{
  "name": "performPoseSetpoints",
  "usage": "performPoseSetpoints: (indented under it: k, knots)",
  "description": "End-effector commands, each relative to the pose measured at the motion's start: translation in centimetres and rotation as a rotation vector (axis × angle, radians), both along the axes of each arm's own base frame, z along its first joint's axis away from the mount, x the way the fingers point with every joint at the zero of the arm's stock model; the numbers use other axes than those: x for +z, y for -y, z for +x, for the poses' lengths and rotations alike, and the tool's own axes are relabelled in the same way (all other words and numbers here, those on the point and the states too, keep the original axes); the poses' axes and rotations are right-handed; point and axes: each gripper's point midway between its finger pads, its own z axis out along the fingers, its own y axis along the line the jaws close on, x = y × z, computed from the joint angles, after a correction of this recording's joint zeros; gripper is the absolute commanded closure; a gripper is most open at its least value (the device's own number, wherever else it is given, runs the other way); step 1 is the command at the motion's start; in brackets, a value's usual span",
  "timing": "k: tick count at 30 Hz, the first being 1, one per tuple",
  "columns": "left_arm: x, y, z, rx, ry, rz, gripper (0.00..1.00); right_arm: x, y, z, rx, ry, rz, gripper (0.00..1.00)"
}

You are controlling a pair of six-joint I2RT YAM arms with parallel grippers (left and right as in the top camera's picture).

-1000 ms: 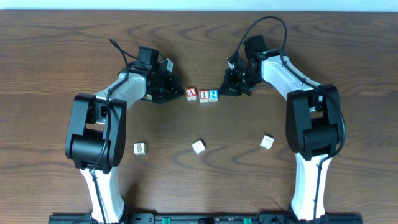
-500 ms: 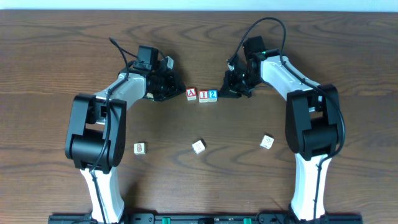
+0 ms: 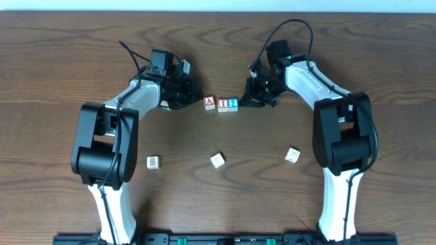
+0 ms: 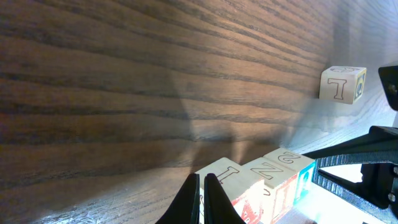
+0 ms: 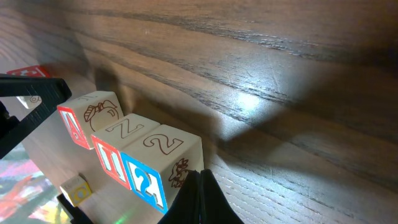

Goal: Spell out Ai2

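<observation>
surface (image 3: 68, 41): dark wood grain; carries all blocks.
left end effector (image 4: 200, 180): fingers pressed together, empty; tip just beside A block (image 3: 210, 103), probably to nudge the row square.
right end effector (image 5: 199, 179): pressed together, empty; tip beside 2 block (image 3: 233, 103), likely bracing that end.
row: A block, I block (image 3: 223, 104), 2 block side by side mid-surface; the word looks spelled.
spare blocks (image 3: 217, 160): well apart, not needed.

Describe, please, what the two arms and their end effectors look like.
The left arm and right arm have smooth white shells with bulky black joint housings. The left end effector and right end effector are black, with thin, dark, tapered fingers. A black cable loops above the right wrist; a shorter cable runs from the left.
</observation>
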Motion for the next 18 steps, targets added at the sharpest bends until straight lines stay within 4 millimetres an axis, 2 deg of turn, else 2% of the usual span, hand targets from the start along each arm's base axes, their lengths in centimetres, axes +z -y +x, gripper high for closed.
performPoseSetpoints:
  k: [1, 6, 18]
  knots:
    - [-0.79, -0.12, -0.01, 0.003, -0.011, 0.005, 0.94, 0.75, -0.42, -0.19, 0.008, 0.012, 0.003, 0.99]
    - [-1.55, 0.29, -0.27, 0.001, -0.04, -0.024, 0.94, 0.7, -0.35, -0.35, 0.009, 0.005, -0.002, 0.99]
    - [-1.38, 0.3, 0.04, 0.001, -0.025, -0.029, 0.94, 0.6, -0.2, -0.5, 0.013, 0.002, -0.011, 0.99]
